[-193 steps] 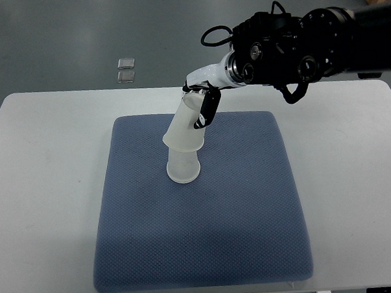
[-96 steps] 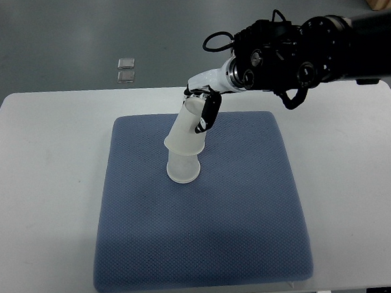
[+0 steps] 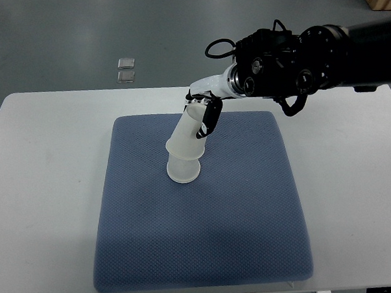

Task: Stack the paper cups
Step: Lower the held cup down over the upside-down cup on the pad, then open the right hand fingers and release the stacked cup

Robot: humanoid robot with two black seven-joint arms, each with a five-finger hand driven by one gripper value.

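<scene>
1. My right hand [image 3: 203, 114] comes in from the right edge on a black arm [image 3: 303, 57] with a white wrist; its fingers [image 3: 212, 116] are clamped on the narrow, closed end of the top cup [image 3: 189, 134].
2. I hold that cup upside down and tilted, closed end up and to the right toward the hand, wide rim down and to the left.
3. Its rim sits over the top of the bottom cup [image 3: 183, 169], which stands upside down on the pad [image 3: 244, 213], wide rim flat on the fabric. The two touch; I cannot tell how far the top one has slid on.
4. Both cups look translucent white, plain, with no crushing that I can see.
5. The stack stands in the far half of the blue pad, left of its middle, well in from every pad edge.
6. Near, left and right of the cups the pad is bare, so I see open room on those sides; the far-right side is taken by my own arm.
7. The pad lies on a white surface [image 3: 45, 179], with bare margins to the left and right, and a narrow strip behind.
8. Beyond the far edge is grey floor [image 3: 71, 24] with two small clear squares [image 3: 126, 69] on it, well apart from the work.
</scene>
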